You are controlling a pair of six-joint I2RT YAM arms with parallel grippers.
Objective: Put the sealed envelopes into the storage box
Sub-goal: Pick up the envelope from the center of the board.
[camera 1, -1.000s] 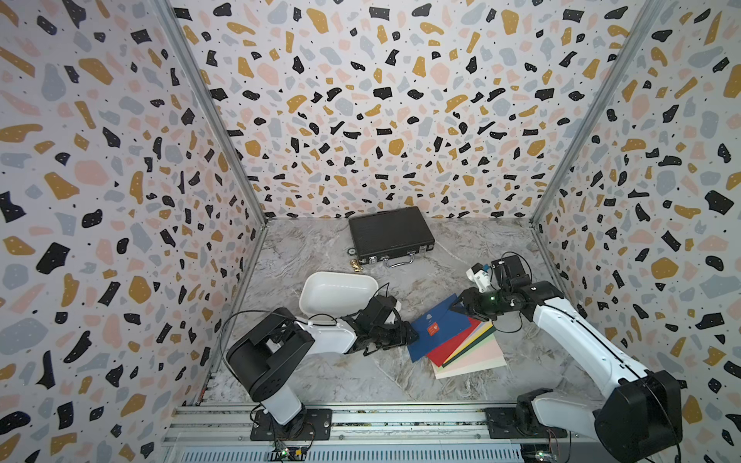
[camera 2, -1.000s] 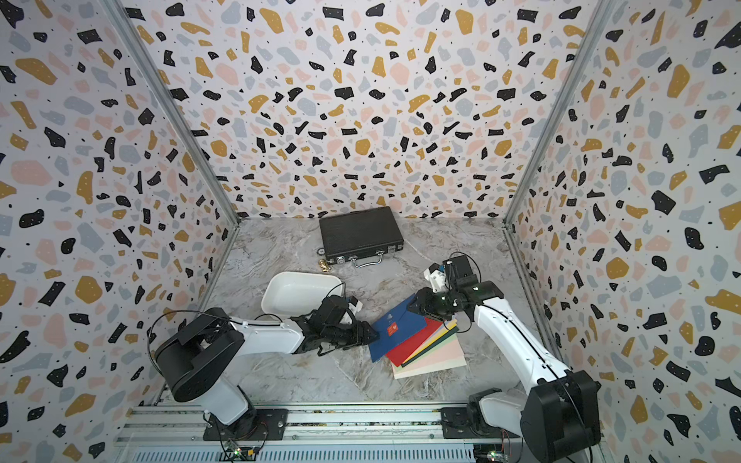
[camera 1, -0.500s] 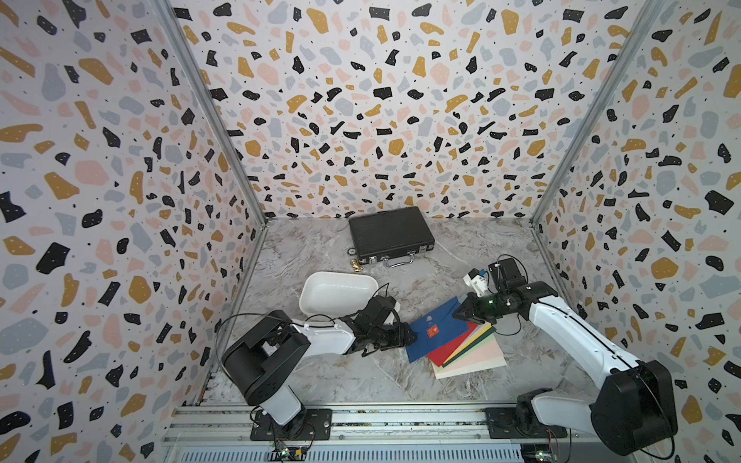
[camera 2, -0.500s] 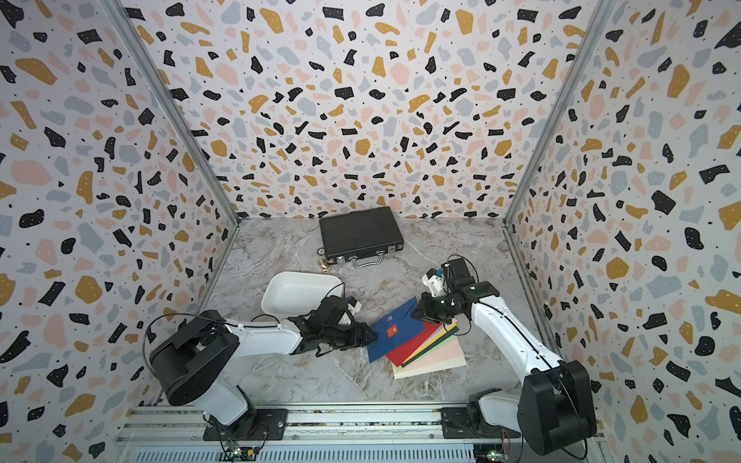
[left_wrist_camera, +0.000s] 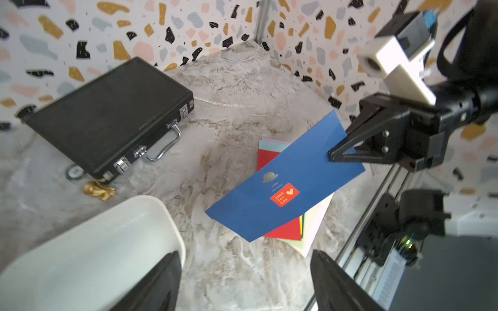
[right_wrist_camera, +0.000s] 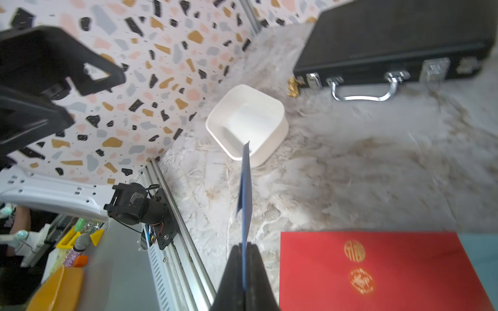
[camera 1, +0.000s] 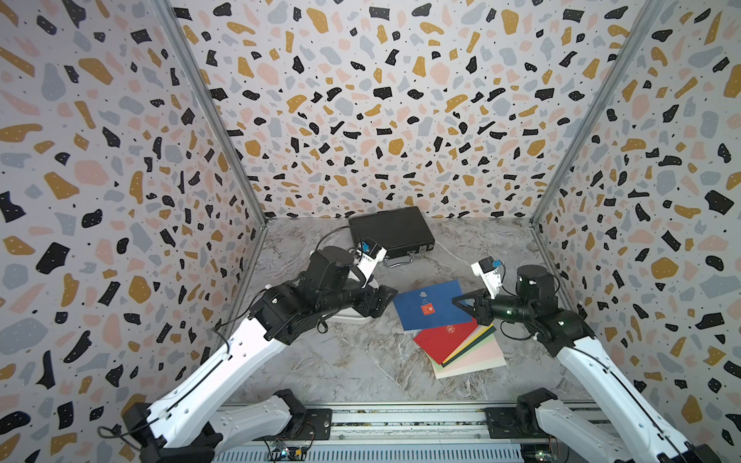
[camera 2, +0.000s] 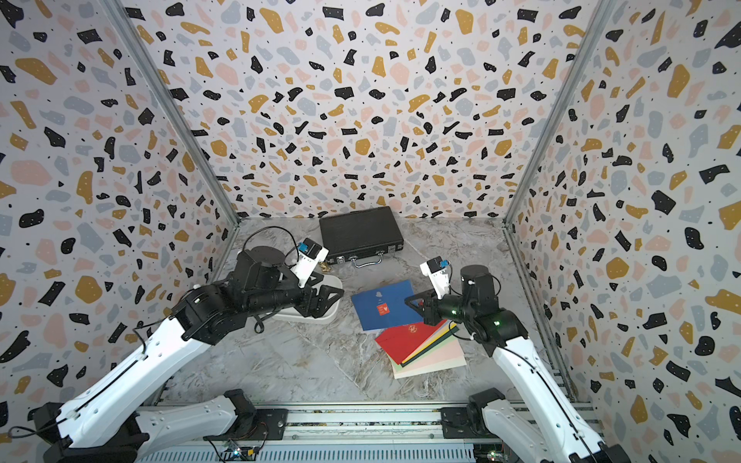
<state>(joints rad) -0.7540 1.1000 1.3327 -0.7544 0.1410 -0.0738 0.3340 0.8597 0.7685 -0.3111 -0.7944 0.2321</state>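
- Your right gripper point(left_wrist_camera: 332, 156) is clamped on a short edge of the blue envelope point(left_wrist_camera: 283, 183), whose red sticker point(left_wrist_camera: 284, 194) faces up.
- That envelope hangs partly over the other sealed envelopes point(camera 1: 469, 352), a fanned pile on the table point(camera 1: 341, 360) with a red one point(camera 1: 445, 340) on top.
- Your left gripper point(camera 1: 383, 298) has its jaws apart and holds nothing, above the rim of the storage box point(camera 2: 312, 318).
- The box sits on the table beside the pile, and the black briefcase point(camera 1: 391, 232) lies behind both.

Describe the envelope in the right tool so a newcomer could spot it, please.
From the black hard briefcase at the back, come forward to the fanned pile of paper envelopes. The blue envelope hangs above it in the right tool, alone bearing a red heart sticker.
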